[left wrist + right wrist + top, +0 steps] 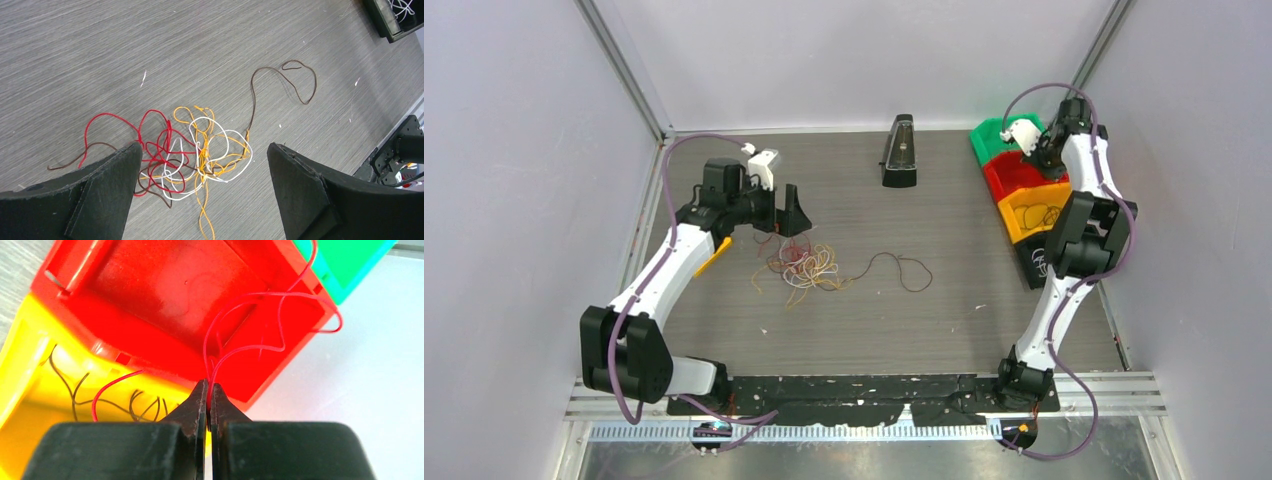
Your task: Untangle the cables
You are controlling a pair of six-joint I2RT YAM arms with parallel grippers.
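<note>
A tangle of red, white, orange and brown cables (809,265) (200,160) lies on the table left of centre. One brown strand (904,270) (285,80) trails out to the right of it. My left gripper (792,215) (203,147) hangs open well above the tangle, with nothing held. At the back right, my right gripper (1036,150) (209,385) is shut on a thin red cable (255,346). That cable loops over the red bin (165,295), and one end hangs over the yellow bin (30,370).
A row of bins stands along the right side: green (994,135), red (1014,178), yellow (1029,210) and black (1032,262). Dark wires (135,402) lie in the yellow bin. A black upright object (899,152) stands at the back centre.
</note>
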